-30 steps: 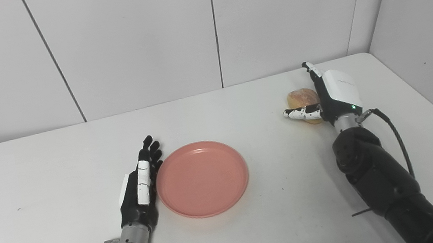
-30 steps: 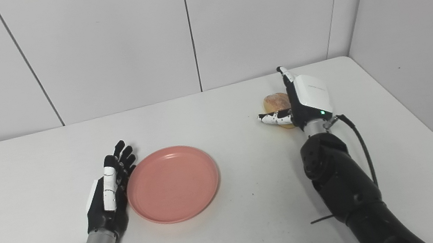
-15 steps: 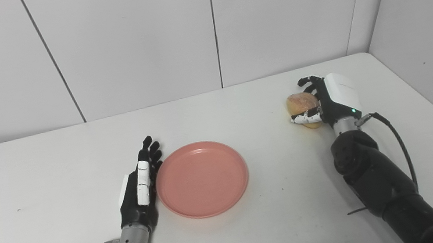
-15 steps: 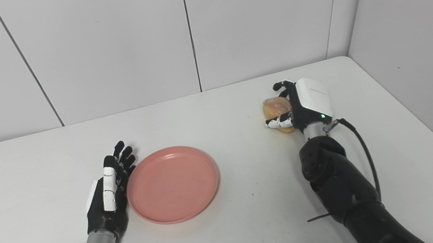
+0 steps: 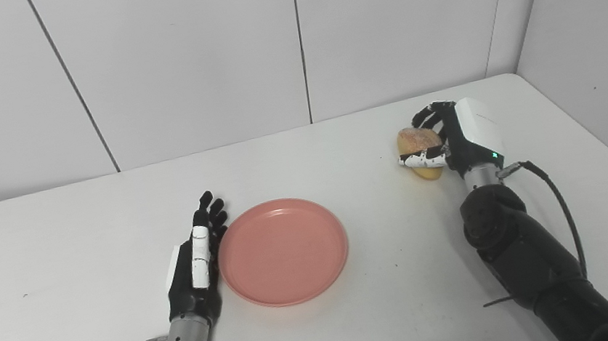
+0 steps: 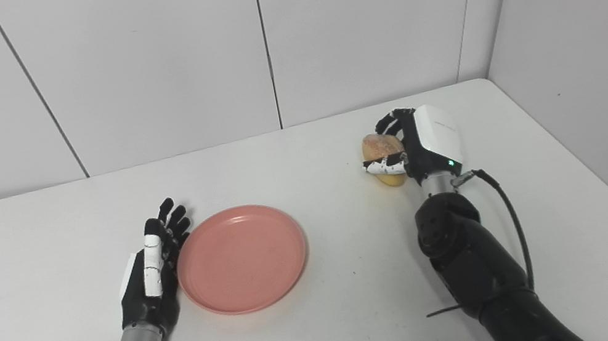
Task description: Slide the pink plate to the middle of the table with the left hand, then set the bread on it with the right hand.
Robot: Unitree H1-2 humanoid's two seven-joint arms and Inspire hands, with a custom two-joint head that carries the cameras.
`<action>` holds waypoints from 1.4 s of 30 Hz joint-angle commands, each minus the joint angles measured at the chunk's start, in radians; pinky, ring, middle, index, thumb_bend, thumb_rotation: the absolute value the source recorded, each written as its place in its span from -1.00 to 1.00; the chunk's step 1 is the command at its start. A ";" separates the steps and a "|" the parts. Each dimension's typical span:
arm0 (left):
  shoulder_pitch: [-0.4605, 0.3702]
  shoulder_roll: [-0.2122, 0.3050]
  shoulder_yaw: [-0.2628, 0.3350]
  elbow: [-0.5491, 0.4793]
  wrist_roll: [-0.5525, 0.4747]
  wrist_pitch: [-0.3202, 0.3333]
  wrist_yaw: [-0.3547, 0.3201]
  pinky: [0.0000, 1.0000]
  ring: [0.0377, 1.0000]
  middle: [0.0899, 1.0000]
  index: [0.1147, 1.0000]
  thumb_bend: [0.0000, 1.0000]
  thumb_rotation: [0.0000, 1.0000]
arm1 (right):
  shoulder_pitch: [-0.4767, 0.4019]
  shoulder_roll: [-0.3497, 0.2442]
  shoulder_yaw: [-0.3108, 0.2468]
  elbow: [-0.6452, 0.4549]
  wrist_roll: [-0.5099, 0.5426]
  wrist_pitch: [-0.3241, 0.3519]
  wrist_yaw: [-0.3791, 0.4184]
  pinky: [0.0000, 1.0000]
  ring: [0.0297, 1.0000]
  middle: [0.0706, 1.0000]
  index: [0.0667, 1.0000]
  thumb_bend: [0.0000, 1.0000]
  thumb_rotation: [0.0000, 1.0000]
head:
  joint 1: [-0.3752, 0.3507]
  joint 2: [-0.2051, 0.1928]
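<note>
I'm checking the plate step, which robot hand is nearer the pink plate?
Left. The left robot hand lies against the pink plate; the right robot hand grips the bread farther off.

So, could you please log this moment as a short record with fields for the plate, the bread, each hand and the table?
plate: round pink plastic plate, flat near the table's middle, nothing on it
bread: golden-brown bread roll, right of the plate, in the right hand's grasp
left hand: black-and-white left hand, open, fingers straight, beside the plate's left rim
right hand: white-backed right hand, fingers and thumb closed around the roll
table: white rounded-corner table
</note>
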 commanded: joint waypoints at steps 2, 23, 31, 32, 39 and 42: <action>-0.004 -0.011 -0.004 -0.019 0.000 -0.003 0.000 1.00 0.96 0.94 0.95 0.56 1.00 | -0.011 0.023 -0.038 -0.098 0.069 -0.049 0.008 -0.36 -0.24 -0.19 0.00 0.04 -1.00 | 0.002 0.003; -0.007 -0.007 -0.003 -0.023 0.008 -0.001 0.006 1.00 1.00 0.99 0.98 0.54 1.00 | 0.113 0.209 0.094 -0.510 0.106 0.050 0.272 -0.32 -0.21 -0.17 -0.02 0.04 -1.00 | 0.009 0.011; -0.002 -0.010 -0.007 -0.031 0.013 0.005 0.011 1.00 1.00 1.00 1.00 0.55 1.00 | 0.129 0.249 0.169 -0.483 0.062 0.021 0.297 -0.32 -0.22 -0.17 -0.02 0.04 -1.00 | 0.011 0.012; -0.002 -0.012 -0.007 -0.031 0.014 0.007 0.014 1.00 1.00 1.00 1.00 0.55 1.00 | 0.131 0.253 0.178 -0.481 0.059 0.025 0.306 -0.31 -0.21 -0.19 -0.02 0.04 -1.00 | 0.013 0.012; -0.002 -0.024 -0.006 -0.027 0.026 -0.007 0.034 1.00 1.00 1.00 1.00 0.54 1.00 | 0.139 0.244 0.229 -0.442 0.034 -0.023 0.330 -0.34 -0.22 -0.21 -0.01 0.04 -1.00 | 0.025 0.015; -0.004 -0.029 -0.004 -0.020 0.037 -0.024 0.047 1.00 1.00 1.00 1.00 0.54 1.00 | 0.137 0.236 0.249 -0.408 0.023 -0.062 0.329 -0.32 -0.22 -0.21 -0.01 0.04 -1.00 | 0.032 0.019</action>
